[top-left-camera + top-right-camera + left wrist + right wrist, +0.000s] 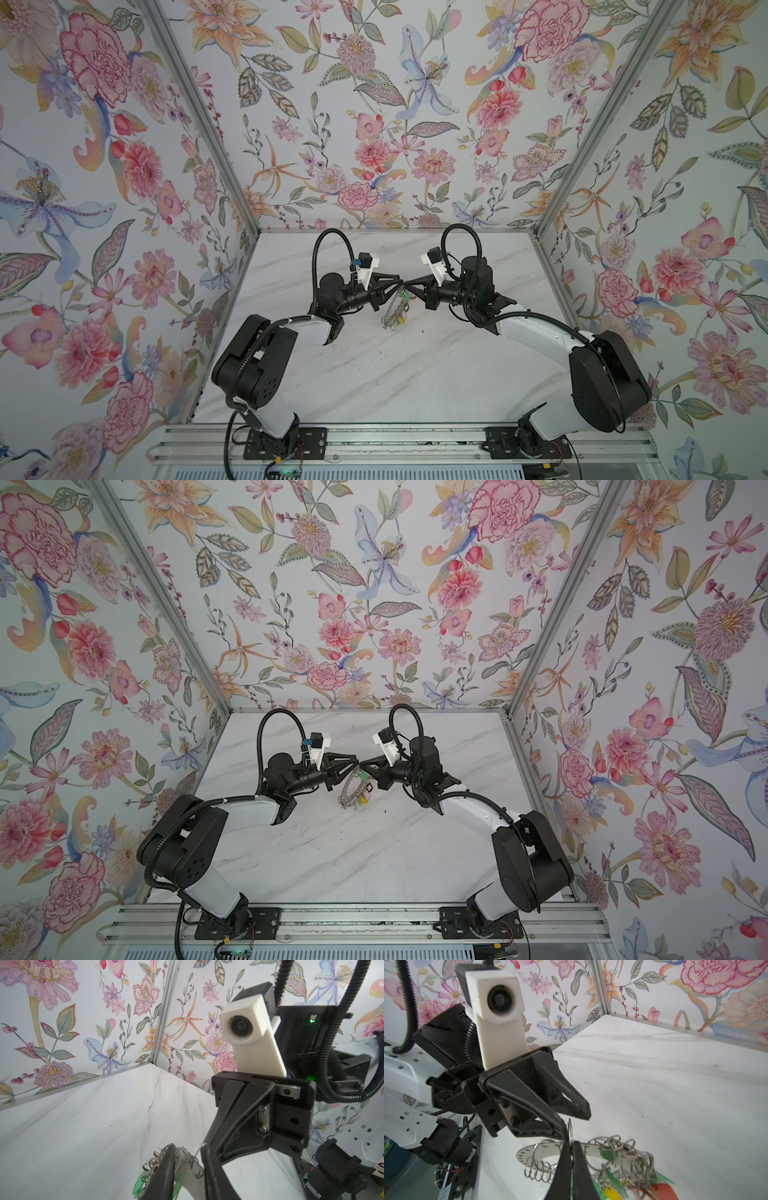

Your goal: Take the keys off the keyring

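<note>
My right gripper point(571, 1143) is pinching shut on a little wire ring point(570, 1129) over the middle of the desk point(374, 374), while my left gripper point(188, 1147), fingers apart, is straddling the keyring point(529, 1152) right beside it, keys point(633, 1167) hanging underneath.

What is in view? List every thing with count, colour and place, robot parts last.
keyring: one, grey metal disc, tilted up between the grippers, mid-table.
keys: many, silvery, on split rings with green, yellow, red tags, hanging from the keyring.
table: one, white marble, underneath.
walls: three, floral wallpaper, around the table.
rail: one, aluminium, front edge.
left arm, right arm: white and black, mounted on the rail.
left gripper: black, open, jaws astride the keyring.
right gripper: black, shut at the keyring's rim.
</note>
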`<state>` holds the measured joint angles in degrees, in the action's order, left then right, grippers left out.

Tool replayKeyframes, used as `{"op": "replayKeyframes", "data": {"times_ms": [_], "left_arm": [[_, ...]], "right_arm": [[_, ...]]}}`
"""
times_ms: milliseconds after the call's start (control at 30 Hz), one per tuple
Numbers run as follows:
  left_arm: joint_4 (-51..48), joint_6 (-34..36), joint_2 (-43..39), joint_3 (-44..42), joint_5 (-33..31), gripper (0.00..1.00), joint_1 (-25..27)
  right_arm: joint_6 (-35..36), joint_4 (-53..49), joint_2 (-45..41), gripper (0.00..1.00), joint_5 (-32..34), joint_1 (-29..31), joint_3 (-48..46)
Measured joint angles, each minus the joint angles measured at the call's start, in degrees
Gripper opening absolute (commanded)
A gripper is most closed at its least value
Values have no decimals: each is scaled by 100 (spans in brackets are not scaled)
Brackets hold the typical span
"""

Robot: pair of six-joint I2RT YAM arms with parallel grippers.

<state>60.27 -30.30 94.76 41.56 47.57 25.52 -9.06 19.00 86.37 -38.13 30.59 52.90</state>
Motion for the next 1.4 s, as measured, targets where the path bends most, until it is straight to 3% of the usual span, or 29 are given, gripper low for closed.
{"op": "replayKeyframes", "data": {"times_ms": [267, 600, 967, 1400], "left_arm": [[-1943, 1370, -669, 415, -448, 39, 0], [-4013, 2745, -734, 1211, -116, 29, 48], [-5084, 3298, -337, 1720, 326, 29, 273], [-5493, 3394, -216, 1864, 313, 4, 306]], "right_arm": [[1270, -2028, -138, 0, 1169, 367, 796], [2229, -3585, -166, 0, 1882, 540, 1513], [2496, -4026, -162, 0, 1976, 564, 1657], [2564, -4162, -140, 0, 2129, 664, 1716]]}}
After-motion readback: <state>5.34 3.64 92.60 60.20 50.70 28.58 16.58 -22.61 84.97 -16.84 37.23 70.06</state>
